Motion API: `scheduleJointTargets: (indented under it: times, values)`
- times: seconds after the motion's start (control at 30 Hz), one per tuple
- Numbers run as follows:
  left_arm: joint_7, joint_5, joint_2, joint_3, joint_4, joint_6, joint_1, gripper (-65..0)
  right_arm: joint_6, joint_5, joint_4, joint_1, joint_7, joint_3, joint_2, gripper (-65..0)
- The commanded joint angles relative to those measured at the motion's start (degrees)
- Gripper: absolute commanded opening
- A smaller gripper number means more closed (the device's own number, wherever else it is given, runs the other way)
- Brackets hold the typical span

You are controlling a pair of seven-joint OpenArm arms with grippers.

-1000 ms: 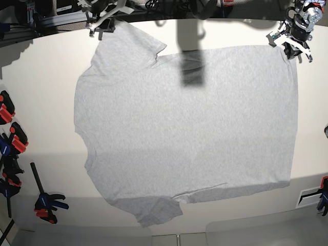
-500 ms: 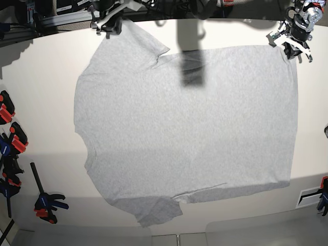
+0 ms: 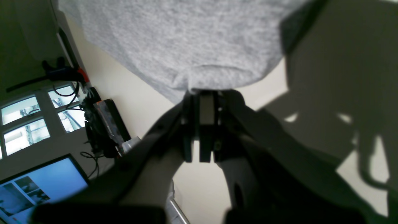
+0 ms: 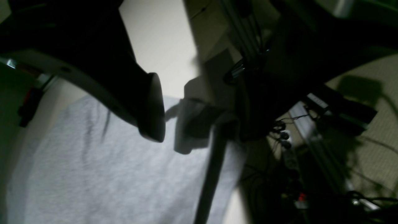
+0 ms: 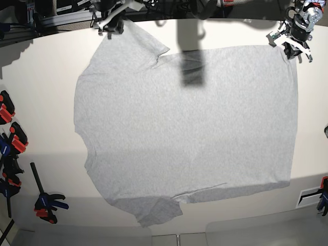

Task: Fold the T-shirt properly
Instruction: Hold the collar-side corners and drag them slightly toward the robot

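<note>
The light heather-grey T-shirt [image 5: 184, 128] lies spread flat on the cream table [image 5: 41, 77], plain side up, with no lettering showing. My left gripper [image 5: 291, 45] is at the shirt's far right corner. In the left wrist view it [image 3: 202, 91] is shut on the bunched edge of the shirt [image 3: 186, 37]. My right gripper [image 5: 110, 24] is at the far left sleeve. In the right wrist view its jaws [image 4: 192, 130] stand apart, with a raised fold of the sleeve [image 4: 93, 174] between them, and one dark finger [image 4: 150, 109] is clear of the cloth.
Several red, blue and black clamps [image 5: 10, 138] [image 5: 46, 202] lie along the table's left edge. A dark shadow [image 5: 192, 66] falls across the shirt's far middle. A lit monitor [image 3: 40, 186] and cables [image 4: 286, 137] sit beyond the table's right edge. A vent [image 5: 310, 196] is at the near right.
My right gripper has moved right and inward onto the far left sleeve, and its fingers have narrowed. The sleeve has shifted slightly. My left gripper has not moved.
</note>
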Motion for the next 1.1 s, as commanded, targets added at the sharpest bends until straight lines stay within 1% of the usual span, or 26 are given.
scheduleJointTargets:
  times: [0.0, 0.1, 0.17, 0.23, 0.37, 0.5, 0.6, 0.67, 0.7, 0.77, 0.8, 0.83, 0.93, 1.07]
  values:
    - [-0.35, -0.5, -0.35, 0.37, -0.02, -2.78, 0.63, -65.0, -0.61, -0.15, 0.57, -0.13, 0.46, -0.02, 0.31, -31.2]
    - [-0.33, -0.5, -0.35, 0.37, -0.02, -2.75, 0.63, -65.0, -0.46, 1.07, 0.57, -0.07, 0.46, -0.07, 0.31, -31.3]
    - [-0.33, -0.5, -0.35, 0.37, -0.02, -2.78, 0.63, -65.0, 0.74, 1.05, 0.57, -0.07, 0.42, -0.39, 0.31, -32.5]
    - [-0.33, -0.5, -0.35, 0.37, -0.02, -2.78, 0.63, -65.0, 1.79, 1.05, 0.57, -0.04, 0.42, -0.63, 0.31, -37.3]
    - [-0.33, -0.5, -0.35, 0.37, -0.02, -2.78, 0.63, -65.0, 1.7, 1.05, 0.57, -0.04, 0.28, -1.16, 0.31, -49.3]
    - [-0.33, -0.5, -0.35, 0.37, -0.02, -2.78, 0.66, -65.0, 1.7, 1.05, 0.57, -0.04, 0.24, -2.16, 0.31, -57.1]
    - [-0.33, -0.5, -0.35, 0.37, -0.02, -2.75, 0.63, -65.0, 1.27, 1.05, 0.57, -0.04, -0.55, -3.61, 0.33, -65.0]
    - [-0.33, -0.5, -0.35, 0.37, -0.02, -2.78, 0.63, -65.0, -1.01, 1.03, 0.57, -0.04, -3.43, -5.27, 0.33, -65.0]
    - [-0.33, -0.5, -0.35, 0.37, -0.02, -2.78, 0.63, -65.0, -3.19, 1.03, 0.57, -0.04, -5.73, -6.36, 0.33, -65.0]
    - [-0.35, -0.5, -0.35, 0.37, -0.02, -2.75, 0.63, -65.0, -8.79, 0.76, 0.57, -0.04, -10.27, -8.9, 0.35, -65.0]
    - [-0.35, -0.5, -0.35, 0.37, -0.02, -2.75, 0.63, -65.0, -10.71, 0.11, 0.57, -0.04, -11.61, -10.14, 0.35, -65.0]
    - [-0.35, -0.5, -0.35, 0.37, -0.02, -2.75, 0.63, -65.0, -11.85, -0.92, 0.57, -0.04, -12.35, -11.41, 0.35, -65.0]
    - [-0.33, -0.5, -0.35, 0.37, -0.02, -2.75, 0.66, -65.0, -13.6, -3.89, 0.57, -0.04, -12.57, -14.69, 0.48, -65.0]
    - [-0.33, -0.5, -0.37, 0.37, -0.02, -2.73, 0.66, -65.0, -16.81, -5.62, 0.68, -0.07, -14.36, -17.27, 2.58, -65.0]
